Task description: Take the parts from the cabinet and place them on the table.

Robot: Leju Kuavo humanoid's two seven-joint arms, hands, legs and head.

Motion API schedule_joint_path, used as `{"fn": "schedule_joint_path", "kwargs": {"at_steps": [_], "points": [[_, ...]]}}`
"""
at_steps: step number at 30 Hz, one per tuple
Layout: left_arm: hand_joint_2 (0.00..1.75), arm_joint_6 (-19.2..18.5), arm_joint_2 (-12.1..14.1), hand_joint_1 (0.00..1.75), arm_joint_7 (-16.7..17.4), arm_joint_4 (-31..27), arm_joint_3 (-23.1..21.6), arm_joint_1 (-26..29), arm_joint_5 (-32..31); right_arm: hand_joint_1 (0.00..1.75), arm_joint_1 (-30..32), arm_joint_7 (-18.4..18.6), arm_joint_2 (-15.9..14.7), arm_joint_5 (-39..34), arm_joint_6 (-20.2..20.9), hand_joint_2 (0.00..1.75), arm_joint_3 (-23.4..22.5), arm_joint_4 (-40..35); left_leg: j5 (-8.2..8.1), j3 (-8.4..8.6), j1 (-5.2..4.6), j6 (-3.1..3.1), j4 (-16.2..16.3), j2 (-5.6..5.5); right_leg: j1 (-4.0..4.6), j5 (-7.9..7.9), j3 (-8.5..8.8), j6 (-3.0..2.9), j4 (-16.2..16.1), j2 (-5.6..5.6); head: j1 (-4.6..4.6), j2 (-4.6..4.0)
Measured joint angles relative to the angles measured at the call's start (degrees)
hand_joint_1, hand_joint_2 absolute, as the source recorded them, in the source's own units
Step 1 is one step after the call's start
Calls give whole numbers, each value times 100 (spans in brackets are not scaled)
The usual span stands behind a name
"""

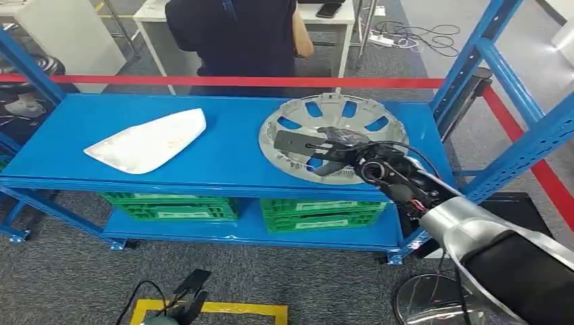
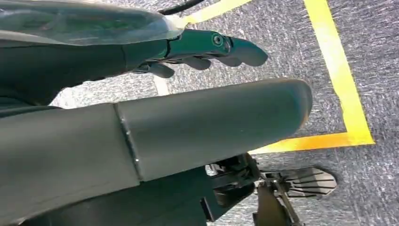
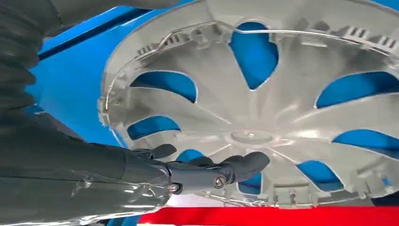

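On the blue top shelf [image 1: 223,159] of the cabinet lie two parts. A white curved panel [image 1: 145,142] is at the left, and a silver spoked wheel cover [image 1: 352,112] lies flat at the right. My right hand [image 1: 325,145] reaches over the near part of the wheel cover. In the right wrist view its fingers [image 3: 235,167] stretch out just above the wheel cover [image 3: 249,136] near its hub and grip nothing. My left hand [image 2: 188,127] hangs low over the grey carpet, fingers [image 2: 226,47] apart and holding nothing.
A person in dark clothes [image 1: 237,30] stands behind the cabinet, beyond a red band [image 1: 203,80]. Green crates [image 1: 318,213] sit on the lower shelf. Blue uprights [image 1: 501,68] rise at the right end. Yellow tape [image 1: 210,308] marks the carpet before the cabinet.
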Motion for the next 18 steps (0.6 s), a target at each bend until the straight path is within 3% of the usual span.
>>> {"fn": "schedule_joint_path", "kwargs": {"at_steps": [7, 18], "points": [[0, 20, -4, 0, 0, 0, -26, 0, 31, 0, -18, -319, 0, -654, 105, 175, 13, 57, 0, 0, 0, 0, 0, -1, 0, 0, 0, 0, 0, 0, 0, 0], [0, 20, -9, 0, 0, 0, -81, -3, 61, 0, -15, -420, 0, -746, 24, 175, -28, 114, 0, 0, 0, 0, 0, -1, 0, 0, 1, 0, 0, 0, 0, 0]]}}
